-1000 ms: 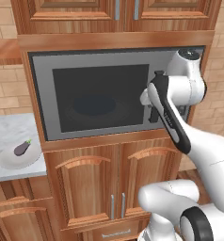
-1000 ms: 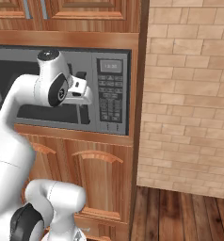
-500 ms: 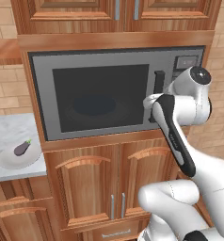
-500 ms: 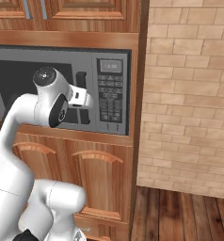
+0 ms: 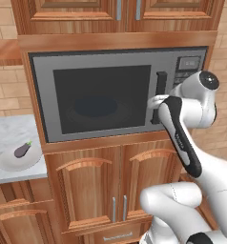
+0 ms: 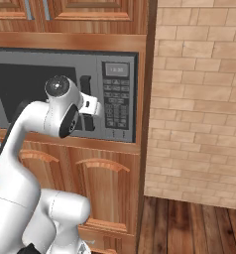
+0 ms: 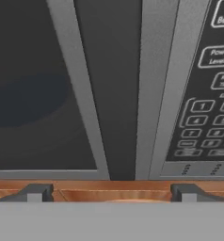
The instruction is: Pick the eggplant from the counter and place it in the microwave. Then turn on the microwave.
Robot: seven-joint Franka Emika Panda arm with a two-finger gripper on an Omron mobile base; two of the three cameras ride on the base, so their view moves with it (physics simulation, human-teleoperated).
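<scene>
**Gripper lined up on the microwave handle, door not open yet**

Gripper [image 7: 111, 192] has its jaws spread wide with nothing between them, and it's parked right up against the front of the microwave [image 5: 115, 97], low on the vertical handle [image 7: 117, 89]. The door looks fully shut.

The eggplant [image 5: 23, 149] sits on a white plate [image 5: 10, 163] on the tabletop [image 5: 5, 133], well off to the left of the microwave and nowhere near the arm. So the job has barely started.

What could go sideways from here, as a guess:

- The fingertips [image 7: 35, 193] sit close to the handle's bottom end, so closing there might catch only the tip and slip off when pulling.
- The button panel [image 7: 205, 94] is just beside the handle. A small drift to that side could press a key with the door shut and nothing inside.
- Pulling straight back instead of along the door's arc could pop the grip loose.
</scene>
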